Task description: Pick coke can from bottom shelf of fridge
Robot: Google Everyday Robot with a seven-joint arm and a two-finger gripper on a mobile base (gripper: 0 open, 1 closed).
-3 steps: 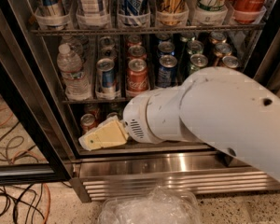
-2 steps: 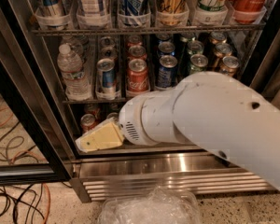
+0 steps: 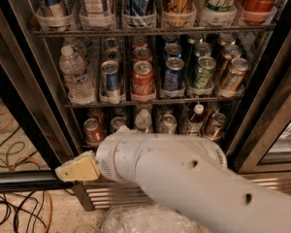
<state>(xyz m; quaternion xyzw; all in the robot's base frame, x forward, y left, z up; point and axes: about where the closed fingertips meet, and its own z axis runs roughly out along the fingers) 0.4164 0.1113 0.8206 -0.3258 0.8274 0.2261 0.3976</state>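
The coke can [image 3: 93,130], small and dull red with a silver top, stands at the left end of the bottom shelf [image 3: 88,143] of the fridge [image 3: 19,96]. Beside it to the right stand small cans and short bottles [image 3: 199,118]. My gripper [image 3: 78,168], a tan tip on the thick white arm [image 3: 184,178], hangs outside the fridge, below and a little left of the coke can, in front of the door sill. It holds nothing that I can see. The arm hides the front edge of the bottom shelf.
The middle rack holds a water bottle [image 3: 73,74], a brighter red can [image 3: 143,79] and blue, green and gold cans. A large Coca-Cola can [image 3: 257,1] stands top right. Cables [image 3: 19,208] lie on the floor at left. Crinkled clear plastic [image 3: 136,220] lies below the arm.
The arm and gripper have moved down and to the left, away from the shelf opening. The bottom row of cans and bottles, hidden before, now shows.
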